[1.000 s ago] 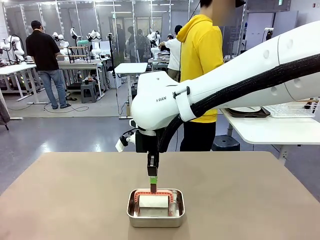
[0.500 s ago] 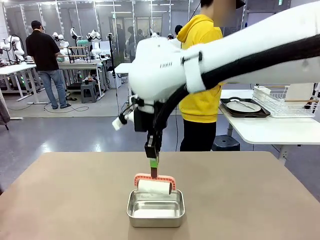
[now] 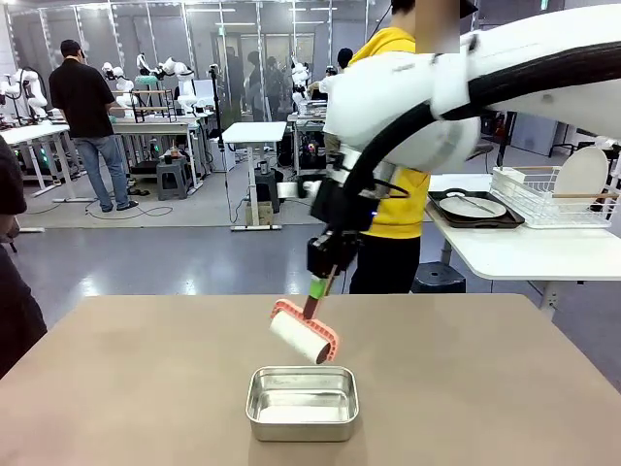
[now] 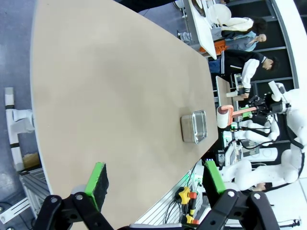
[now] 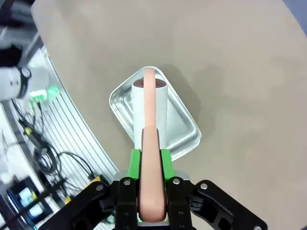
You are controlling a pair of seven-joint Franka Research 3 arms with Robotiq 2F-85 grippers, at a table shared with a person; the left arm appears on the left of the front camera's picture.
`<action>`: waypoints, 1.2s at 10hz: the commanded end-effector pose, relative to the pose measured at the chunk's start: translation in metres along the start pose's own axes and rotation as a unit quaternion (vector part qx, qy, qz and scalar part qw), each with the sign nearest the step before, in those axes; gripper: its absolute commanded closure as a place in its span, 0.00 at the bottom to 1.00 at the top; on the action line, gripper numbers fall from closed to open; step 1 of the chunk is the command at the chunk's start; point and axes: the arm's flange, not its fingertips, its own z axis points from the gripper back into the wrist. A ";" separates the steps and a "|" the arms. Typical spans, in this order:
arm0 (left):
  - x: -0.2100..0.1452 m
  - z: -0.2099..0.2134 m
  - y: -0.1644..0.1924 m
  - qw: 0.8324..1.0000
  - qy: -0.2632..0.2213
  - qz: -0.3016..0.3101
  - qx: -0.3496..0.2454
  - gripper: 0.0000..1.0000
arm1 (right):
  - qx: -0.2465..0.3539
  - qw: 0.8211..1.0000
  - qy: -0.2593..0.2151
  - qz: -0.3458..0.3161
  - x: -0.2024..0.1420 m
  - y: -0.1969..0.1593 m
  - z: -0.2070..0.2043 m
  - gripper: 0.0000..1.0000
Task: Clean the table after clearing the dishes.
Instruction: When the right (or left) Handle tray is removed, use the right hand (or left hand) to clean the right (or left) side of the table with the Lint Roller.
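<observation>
My right gripper [image 3: 316, 291] is shut on the coral handle of a white lint roller [image 3: 304, 336]. It holds the roller tilted in the air just above and behind a small steel pan [image 3: 303, 403] on the taupe table [image 3: 136, 388]. In the right wrist view the gripper [image 5: 149, 160] clamps the handle, with the roller [image 5: 149, 105] hanging over the pan [image 5: 184, 129]. My left gripper [image 4: 156, 179] stands open and holds nothing, off the table [image 4: 105, 91] beyond its edge. A white plate on a dark tray [image 3: 473, 206] sits on the white side table.
A person in a yellow hoodie [image 3: 388, 97] stands at the far side. A dark sleeve [image 3: 15, 301] shows at the left edge. The side table at right holds a wire rack [image 3: 543, 199] with a plate [image 3: 582, 173] upright in it. The pan [image 4: 194, 127] appears in the left wrist view.
My right gripper has lifted the roller out of the steel pan, then swung up and to the right, tilting the roller. The pan has stayed where it was.
</observation>
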 end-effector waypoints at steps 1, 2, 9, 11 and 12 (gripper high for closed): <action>-0.003 0.004 -0.002 1.000 0.002 0.000 -0.001 0.00 | -0.005 0.986 -0.075 -0.146 -0.053 0.001 0.004 1.00; -0.003 0.004 -0.002 1.000 0.002 0.000 -0.001 0.00 | 0.014 0.975 -0.105 -0.194 -0.071 -0.008 0.010 1.00; -0.003 0.004 -0.002 1.000 0.002 0.000 -0.001 0.00 | 0.065 0.952 -0.131 -0.268 -0.117 -0.050 0.023 1.00; -0.003 0.004 -0.002 1.000 0.002 0.000 -0.001 0.00 | 0.065 0.952 -0.131 -0.268 -0.117 -0.050 0.023 1.00; -0.003 0.004 -0.002 1.000 0.002 0.000 -0.001 0.00 | 0.065 0.952 -0.131 -0.268 -0.117 -0.050 0.023 1.00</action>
